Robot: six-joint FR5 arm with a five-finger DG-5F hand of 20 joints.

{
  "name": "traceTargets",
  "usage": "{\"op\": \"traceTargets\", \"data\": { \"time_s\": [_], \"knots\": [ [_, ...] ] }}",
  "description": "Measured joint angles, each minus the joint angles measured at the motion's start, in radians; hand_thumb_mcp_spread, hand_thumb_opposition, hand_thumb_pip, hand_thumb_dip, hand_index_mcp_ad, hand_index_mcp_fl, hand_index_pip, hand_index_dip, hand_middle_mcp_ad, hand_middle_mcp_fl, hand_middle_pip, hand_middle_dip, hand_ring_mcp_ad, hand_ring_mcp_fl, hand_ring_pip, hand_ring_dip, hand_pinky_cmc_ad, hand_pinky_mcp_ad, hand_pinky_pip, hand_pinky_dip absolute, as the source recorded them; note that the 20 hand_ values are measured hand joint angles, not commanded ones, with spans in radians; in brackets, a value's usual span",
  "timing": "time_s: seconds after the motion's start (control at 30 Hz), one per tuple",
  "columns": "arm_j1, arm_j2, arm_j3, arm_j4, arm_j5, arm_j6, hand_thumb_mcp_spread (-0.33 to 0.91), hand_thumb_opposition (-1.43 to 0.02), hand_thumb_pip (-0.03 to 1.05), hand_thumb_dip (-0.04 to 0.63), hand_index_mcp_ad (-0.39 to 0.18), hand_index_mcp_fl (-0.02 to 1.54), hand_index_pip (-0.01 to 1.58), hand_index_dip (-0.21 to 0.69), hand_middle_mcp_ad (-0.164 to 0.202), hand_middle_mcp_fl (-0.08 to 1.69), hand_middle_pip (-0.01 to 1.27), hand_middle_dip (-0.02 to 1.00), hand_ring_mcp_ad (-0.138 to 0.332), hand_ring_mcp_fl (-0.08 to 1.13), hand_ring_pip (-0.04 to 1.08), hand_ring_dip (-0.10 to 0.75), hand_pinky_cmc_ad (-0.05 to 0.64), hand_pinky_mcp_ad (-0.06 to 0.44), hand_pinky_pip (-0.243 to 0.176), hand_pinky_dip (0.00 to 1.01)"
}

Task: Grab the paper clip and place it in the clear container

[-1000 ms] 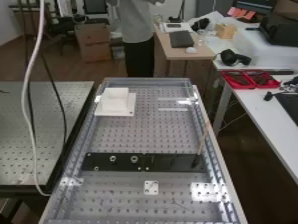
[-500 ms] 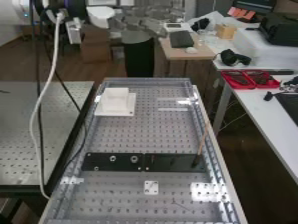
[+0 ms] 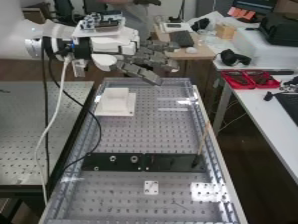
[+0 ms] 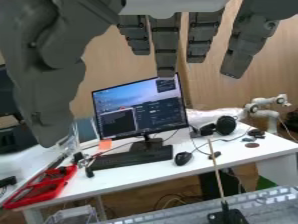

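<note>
Dark grey robot hand (image 3: 141,73) has come in from the left, lowering toward perforated silver metal bench (image 3: 126,136); fingers spread, empty; grasp pending.

High view: block (image 3: 116,102) on bench (image 3: 143,132), far end, L side. Plates (image 3: 173,162) across bench, nearer cam.; rod (image 3: 203,139) at R end. Trays (image 3: 238,80) on desk (image 3: 265,114), R of bench.

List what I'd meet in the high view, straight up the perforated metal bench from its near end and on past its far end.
Small white plate with holes → long black strip → stepped white block → wooden-topped desk.
</note>
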State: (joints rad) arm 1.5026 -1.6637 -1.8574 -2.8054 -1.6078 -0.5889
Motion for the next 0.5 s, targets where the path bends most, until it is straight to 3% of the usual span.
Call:
{"op": "traceTargets", "data": {
  "time_s": [0.13,0.2,0.5],
  "knots": [
    [-0.027,-0.024,-0.015,0.034,0.0,0.008,0.32,-0.74,0.57,0.175,0.037,-0.01,0.08,0.003,0.124,0.23,0.14,0.23,0.162,0.03,0.1,0.098,0.356,0.312,-0.075,0.38],
    [-0.048,-0.045,-0.022,0.051,-0.002,0.012,0.34,-0.74,0.64,0.18,0.037,-0.01,0.08,-0.01,0.126,0.32,0.14,0.26,0.162,0.07,0.1,0.101,0.356,0.311,-0.075,0.38],
    [-0.123,-0.129,-0.02,0.081,-0.043,0.008,0.35,-0.77,0.64,0.237,0.024,-0.01,0.09,-0.122,0.117,0.51,0.14,0.38,0.154,0.14,0.1,0.134,0.354,0.312,-0.061,0.39]
  ]
}}
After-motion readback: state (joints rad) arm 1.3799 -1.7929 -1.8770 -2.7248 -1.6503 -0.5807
